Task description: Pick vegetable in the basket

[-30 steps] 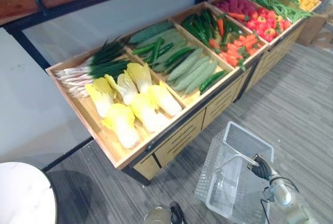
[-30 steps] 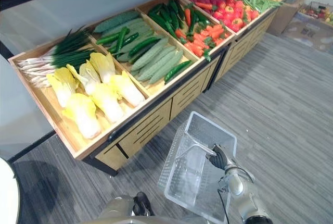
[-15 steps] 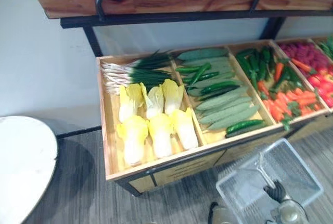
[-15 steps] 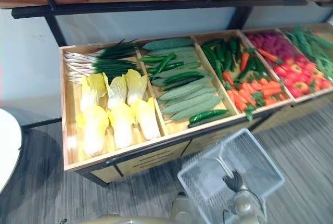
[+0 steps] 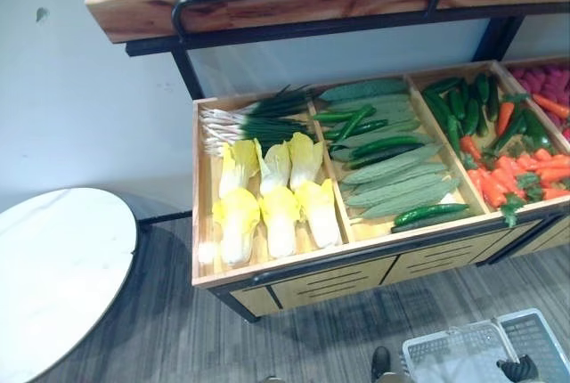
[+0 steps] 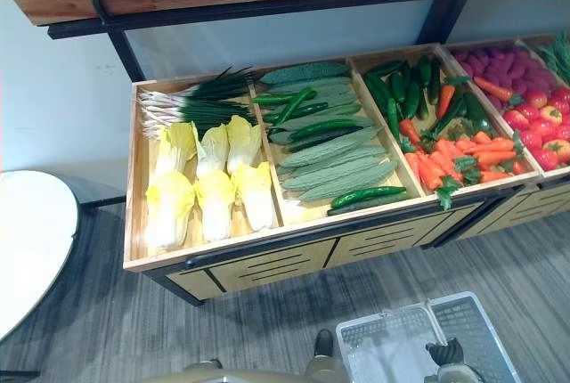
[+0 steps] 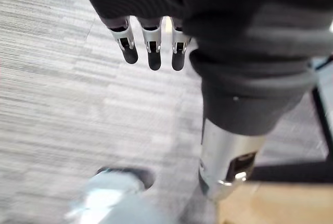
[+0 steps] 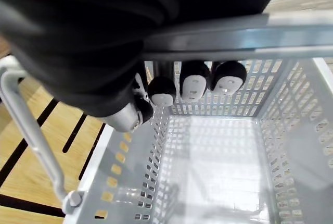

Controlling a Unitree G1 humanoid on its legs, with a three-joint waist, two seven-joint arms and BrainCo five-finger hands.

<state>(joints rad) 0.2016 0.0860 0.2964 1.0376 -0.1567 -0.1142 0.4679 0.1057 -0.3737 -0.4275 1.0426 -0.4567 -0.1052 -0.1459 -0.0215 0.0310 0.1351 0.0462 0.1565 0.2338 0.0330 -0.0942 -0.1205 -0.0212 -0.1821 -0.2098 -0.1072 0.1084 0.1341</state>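
Down by the floor [image 7: 52,104], the right robot hand [image 6: 445,352] is clasping the handle [image 8: 250,34] of the empty basket [image 6: 383,338], the left robot hand [image 7: 151,47] is hanging straight-fingered, and the cabbages [image 6: 216,194] are lying close together in the stand [image 6: 294,245], likely risking a tipped basket on the reach.

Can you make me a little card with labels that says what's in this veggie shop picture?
basket: white plastic basket, nothing inside
right hand: right hand curled round the basket handle
left hand: left hand with relaxed fingers, holding nothing, above the floor
first bin: napa cabbages and green onions
second bin: cucumbers and pale bumpy gourds
third bin: carrots
beside the stand: round white table
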